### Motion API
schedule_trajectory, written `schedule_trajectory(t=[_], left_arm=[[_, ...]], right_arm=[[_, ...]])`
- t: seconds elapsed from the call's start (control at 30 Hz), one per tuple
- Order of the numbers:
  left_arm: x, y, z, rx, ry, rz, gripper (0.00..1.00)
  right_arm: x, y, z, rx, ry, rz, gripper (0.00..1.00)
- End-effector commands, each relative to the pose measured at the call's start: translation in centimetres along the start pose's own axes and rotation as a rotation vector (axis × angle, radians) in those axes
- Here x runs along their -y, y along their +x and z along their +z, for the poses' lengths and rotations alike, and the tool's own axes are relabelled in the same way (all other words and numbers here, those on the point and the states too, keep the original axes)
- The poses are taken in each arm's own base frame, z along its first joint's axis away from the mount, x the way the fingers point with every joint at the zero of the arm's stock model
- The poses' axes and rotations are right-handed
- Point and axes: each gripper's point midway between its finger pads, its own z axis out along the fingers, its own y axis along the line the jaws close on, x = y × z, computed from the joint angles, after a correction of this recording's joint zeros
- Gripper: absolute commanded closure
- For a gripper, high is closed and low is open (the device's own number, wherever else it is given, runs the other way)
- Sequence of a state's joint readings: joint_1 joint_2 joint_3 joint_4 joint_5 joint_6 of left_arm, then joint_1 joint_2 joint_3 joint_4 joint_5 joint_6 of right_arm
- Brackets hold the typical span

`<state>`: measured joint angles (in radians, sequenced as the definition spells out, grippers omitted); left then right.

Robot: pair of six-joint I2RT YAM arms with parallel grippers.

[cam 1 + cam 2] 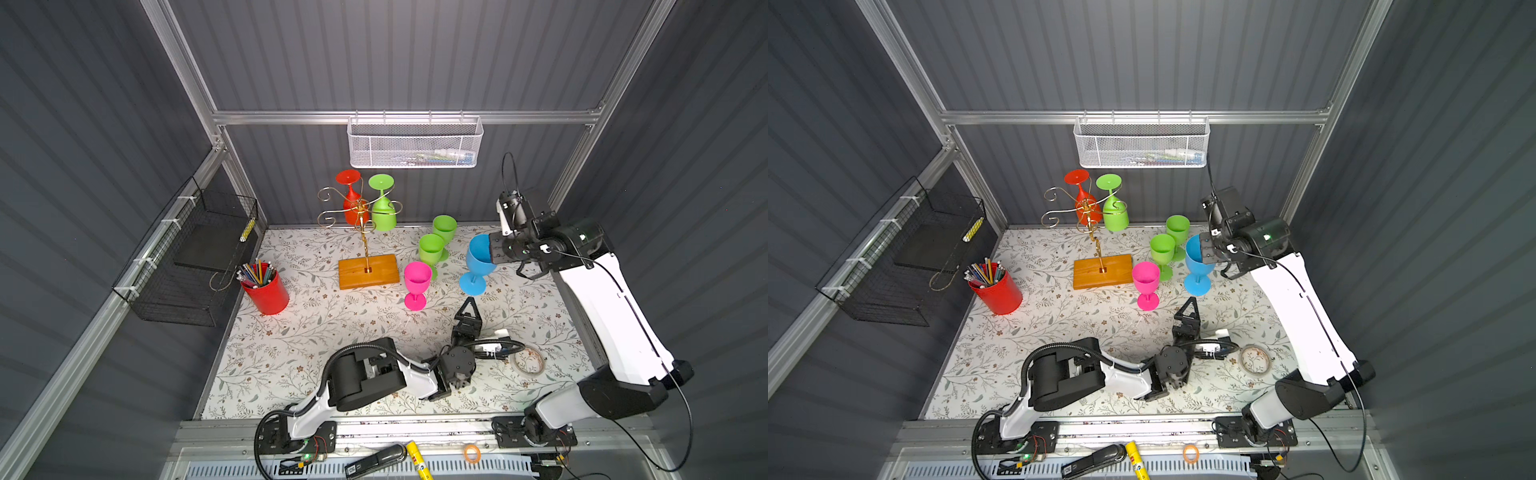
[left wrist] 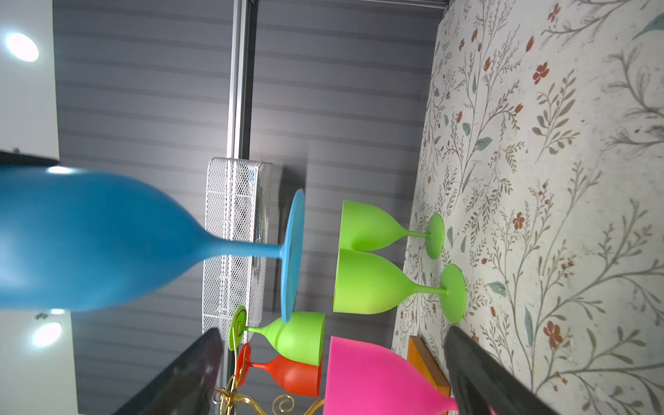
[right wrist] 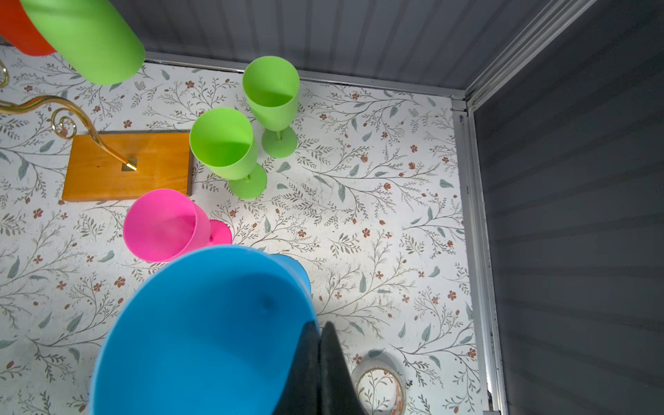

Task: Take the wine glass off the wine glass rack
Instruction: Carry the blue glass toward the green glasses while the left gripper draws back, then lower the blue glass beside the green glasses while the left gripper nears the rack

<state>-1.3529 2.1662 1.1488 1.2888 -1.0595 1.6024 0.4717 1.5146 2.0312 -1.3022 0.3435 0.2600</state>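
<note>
Rack side: you have the wine glass rack (image 1: 1103, 271) standing toward the back of the table (image 1: 1059, 332). A red wine glass (image 1: 1087, 203) and a green wine glass (image 1: 1115, 214) hang from it bowl-down.

Off the rack, mouth up, to its right: rear green glass (image 1: 1177, 229), front green glass (image 1: 1162, 249), pink glass (image 1: 1145, 279), blue wine glass (image 1: 1196, 266).

Right gripper (image 1: 1205, 251) pinches the blue wine glass by its rim. The foot is clear of the table.

Left gripper (image 1: 1190, 306) is held well above the table, just in front of the pink and blue glasses, touching neither.

Red pencil cup (image 1: 998, 293) sits well left of the rack.
</note>
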Motion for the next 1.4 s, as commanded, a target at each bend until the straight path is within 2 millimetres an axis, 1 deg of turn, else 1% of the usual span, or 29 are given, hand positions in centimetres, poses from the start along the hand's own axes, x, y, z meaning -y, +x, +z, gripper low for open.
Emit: schedule_trajectory(t=[0.0, 0.1, 0.27, 0.4, 0.5, 0.77, 0.93, 1.1, 1.2, 1.27, 1.37], left_arm=[[-3.3, 1.1, 0.0, -0.028, -0.05, -0.134, 0.0], [-4.0, 1.6, -0.2, -0.034, -0.047, -0.156, 0.0], [-5.6, 2.7, -0.7, -0.058, -0.041, -0.209, 0.0], [-7.1, 3.8, -1.1, -0.067, -0.015, -0.274, 0.0], [-8.7, 4.7, -1.4, -0.076, 0.005, -0.339, 0.0], [-13.7, 6.7, -2.9, -0.071, 0.08, -0.525, 0.0], [-15.4, 7.4, -4.0, -0.044, 0.186, -0.637, 0.0], [-16.8, 8.3, -5.3, -0.029, 0.264, -0.71, 0.0], [-18.5, 9.3, -6.2, -0.014, 0.298, -0.774, 0.0], [-19.5, 10.2, -6.7, -0.008, 0.334, -0.814, 0.0], [-21.3, 12.0, -7.0, -0.023, 0.34, -0.864, 0.0]], right_arm=[[0.6, -1.0, 0.8, 0.01, 0.01, 0.016, 1.0], [1.6, -1.3, 1.9, 0.001, 0.014, 0.045, 1.0], [3.1, -1.7, 4.4, -0.009, 0.016, 0.098, 1.0], [4.1, -2.1, 6.3, -0.017, 0.016, 0.141, 1.0], [4.6, -2.3, 7.5, -0.024, 0.018, 0.162, 1.0], [5.5, -3.0, 10.0, -0.02, 0.021, 0.216, 1.0], [6.1, -3.6, 11.4, -0.016, 0.034, 0.236, 1.0], [6.4, -4.3, 13.3, -0.01, 0.042, 0.258, 1.0], [6.4, -5.1, 14.3, 0.002, 0.051, 0.267, 1.0], [6.6, -5.6, 15.3, 0.006, 0.063, 0.269, 1.0], [6.6, -6.2, 16.7, 0.002, 0.071, 0.261, 1.0]])
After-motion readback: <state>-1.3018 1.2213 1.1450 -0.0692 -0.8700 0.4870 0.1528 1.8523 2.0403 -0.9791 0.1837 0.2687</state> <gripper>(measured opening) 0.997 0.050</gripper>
